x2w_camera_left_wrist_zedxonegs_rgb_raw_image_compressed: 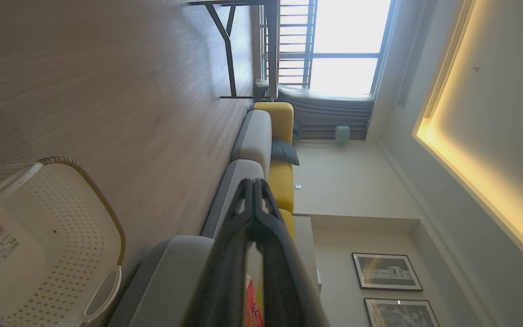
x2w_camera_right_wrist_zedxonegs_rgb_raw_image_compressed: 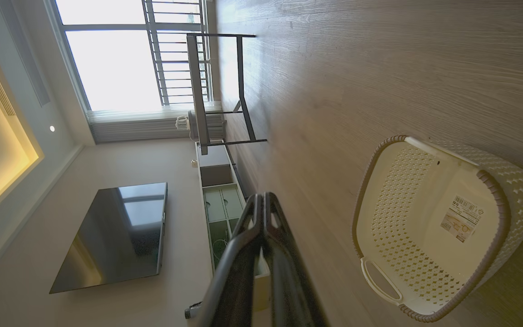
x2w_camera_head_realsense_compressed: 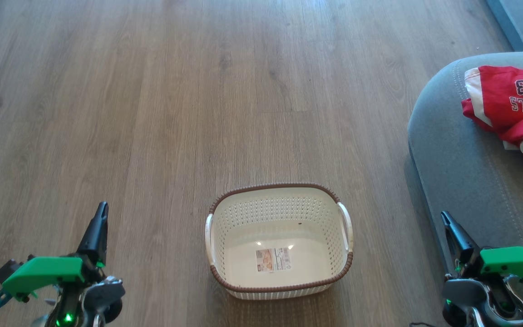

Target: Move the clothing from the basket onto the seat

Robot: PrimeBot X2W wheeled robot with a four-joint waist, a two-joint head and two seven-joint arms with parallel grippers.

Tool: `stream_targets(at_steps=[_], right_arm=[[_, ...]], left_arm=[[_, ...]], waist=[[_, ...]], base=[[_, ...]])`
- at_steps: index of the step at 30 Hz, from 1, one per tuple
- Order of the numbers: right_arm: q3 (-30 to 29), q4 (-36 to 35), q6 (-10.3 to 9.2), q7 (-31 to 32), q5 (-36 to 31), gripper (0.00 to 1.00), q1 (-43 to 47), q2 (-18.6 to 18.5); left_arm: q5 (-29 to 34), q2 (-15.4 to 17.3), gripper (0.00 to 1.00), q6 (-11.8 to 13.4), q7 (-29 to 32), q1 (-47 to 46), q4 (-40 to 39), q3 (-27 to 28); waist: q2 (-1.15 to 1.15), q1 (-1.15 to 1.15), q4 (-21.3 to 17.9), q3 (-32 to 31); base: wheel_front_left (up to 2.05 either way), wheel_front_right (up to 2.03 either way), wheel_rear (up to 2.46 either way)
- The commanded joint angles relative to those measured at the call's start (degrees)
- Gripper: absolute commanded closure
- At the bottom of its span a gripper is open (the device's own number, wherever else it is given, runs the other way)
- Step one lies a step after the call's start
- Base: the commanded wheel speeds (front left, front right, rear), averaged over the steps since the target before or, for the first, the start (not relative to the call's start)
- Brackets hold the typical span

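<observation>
- Lying on the seat (x2w_camera_head_realsense_compressed: 461, 177), the clothing (x2w_camera_head_realsense_compressed: 511, 106) shows at 2 o'clock in the head view. It is a red heap with white trim bands, printed "BULLS 23". It runs past the view's right edge, so how many pieces it holds cannot be told.
- The seat is one grey cushion. Its rounded corner turns toward 10 o'clock, and its stitched front edge runs down toward 5 o'clock.
- One basket (x2w_camera_head_realsense_compressed: 273, 186) stands on the floor (x2w_camera_head_realsense_compressed: 152, 113) at 6 o'clock, with a strip of boards between its right side and the seat's edge.
- The basket has two handles, at its own 9 and 3 o'clock, and one label (x2w_camera_head_realsense_compressed: 272, 259) on its bottom.
- Wood floor spreads wide around the basket from 9 o'clock round to 1 o'clock.
- There are two grippers. The left gripper (x2w_camera_head_realsense_compressed: 103, 207) is at 8 o'clock, its fingers pressed together on nothing, well apart from the basket's left handle.
- The right gripper (x2w_camera_head_realsense_compressed: 444, 216) is at 4 o'clock, its fingers likewise together and bare. Its tip shows against the seat's front edge.
</observation>
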Motion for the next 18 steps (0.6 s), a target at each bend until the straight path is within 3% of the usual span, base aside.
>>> stream_targets(at_steps=[1, 18], right_arm=[[1.0, -2.1, 0.4, 0.4, 0.3, 1.0, -2.8, -0.8], [1.0, -2.1, 0.4, 0.4, 0.3, 1.0, -2.8, -0.8]], left_arm=[[0.1, 0.3, 1.0, -0.4, 0.3, -3.2, -1.7, 2.0], [0.1, 0.2, 1.0, -0.4, 0.4, -3.2, -1.7, 2.1]], waist=[[0.0, 0.0, 0.0, 0.0], [0.0, 0.0, 0.0, 0.0]], base=[[0.0, 0.0, 0.0], [0.0, 0.0, 0.0]])
